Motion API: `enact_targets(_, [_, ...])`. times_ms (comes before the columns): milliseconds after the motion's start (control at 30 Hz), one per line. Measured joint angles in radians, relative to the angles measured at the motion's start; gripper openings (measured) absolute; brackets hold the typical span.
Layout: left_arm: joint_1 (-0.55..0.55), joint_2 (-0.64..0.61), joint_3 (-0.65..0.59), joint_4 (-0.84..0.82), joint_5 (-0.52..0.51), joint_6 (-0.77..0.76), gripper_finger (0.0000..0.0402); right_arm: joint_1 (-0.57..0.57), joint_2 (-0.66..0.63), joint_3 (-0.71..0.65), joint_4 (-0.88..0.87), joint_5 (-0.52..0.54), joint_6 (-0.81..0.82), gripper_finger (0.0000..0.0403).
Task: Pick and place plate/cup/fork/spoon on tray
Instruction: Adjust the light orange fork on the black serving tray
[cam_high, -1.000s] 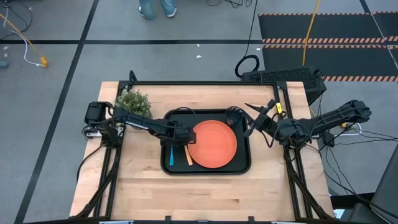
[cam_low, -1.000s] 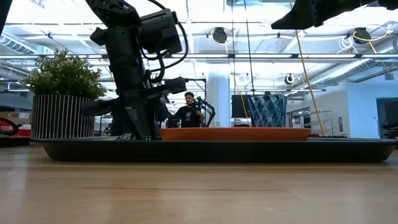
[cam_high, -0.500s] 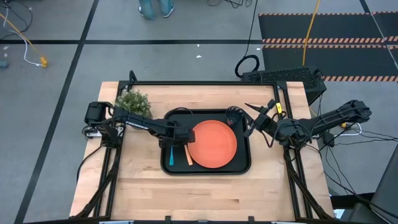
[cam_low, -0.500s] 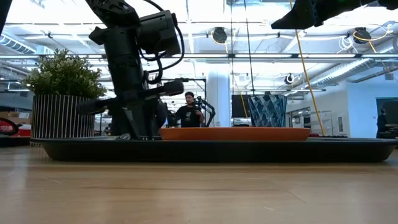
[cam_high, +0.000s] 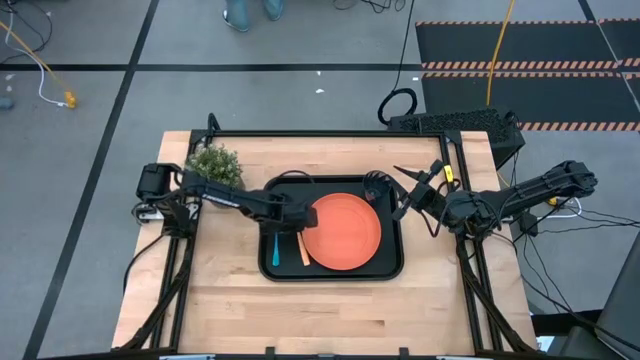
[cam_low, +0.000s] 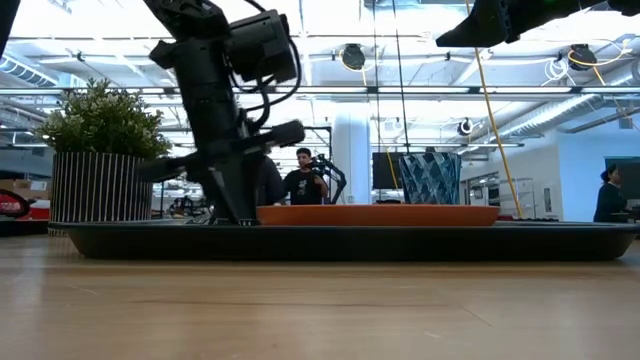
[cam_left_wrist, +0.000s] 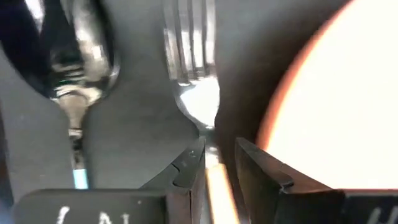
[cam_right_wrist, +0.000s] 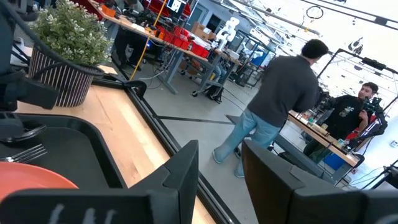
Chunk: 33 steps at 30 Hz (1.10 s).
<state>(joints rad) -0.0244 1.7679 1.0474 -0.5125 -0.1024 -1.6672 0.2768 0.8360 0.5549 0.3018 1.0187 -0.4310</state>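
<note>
Tan-handled fork (cam_left_wrist: 198, 93) lengthwise beside spoon (cam_left_wrist: 74, 68)

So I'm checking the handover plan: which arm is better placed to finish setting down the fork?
Left. The left gripper sits low over the tray, its fingers straddling the fork handle beside the spoon and plate. The right gripper hangs raised near the tray's far right corner, away from the cutlery.

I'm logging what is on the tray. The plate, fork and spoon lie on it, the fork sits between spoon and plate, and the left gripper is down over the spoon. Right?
Not quite. The left gripper is down over the fork, its fingers either side of the fork's handle, as the left wrist view shows. The spoon lies beside it, untouched. The rest holds.
</note>
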Motion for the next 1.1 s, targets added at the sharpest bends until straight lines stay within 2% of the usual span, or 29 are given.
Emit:
enact_targets(133, [0.013,0.000,0.049,-0.062,-0.004,0.033,0.0090,0.000,0.000,0.000,0.000,0.000,0.000,0.0114])
enact_targets(233, [0.027,0.000,0.132,-0.196,-0.007,0.062,0.0090,0.000,0.000,0.000,0.000,0.000,0.000,0.0114])
enact_targets(333, [0.032,0.000,0.207,-0.295,-0.053,0.076,0.0090,0.000,0.000,0.000,0.000,0.000,0.000,0.0114])
enact_targets(600, [0.031,0.022,0.216,-0.307,-0.099,0.043,0.0090,0.000,0.000,0.000,0.000,0.000,0.000,0.0114])
enact_targets(833, [0.030,0.110,0.206,-0.233,-0.037,0.062,0.0090,0.000,0.000,0.000,0.000,-0.001,0.000,0.0114])
enact_targets(1100, [0.023,0.141,0.207,-0.226,-0.032,0.041,0.0090,0.000,0.000,0.000,0.000,-0.001,0.000,0.0114])
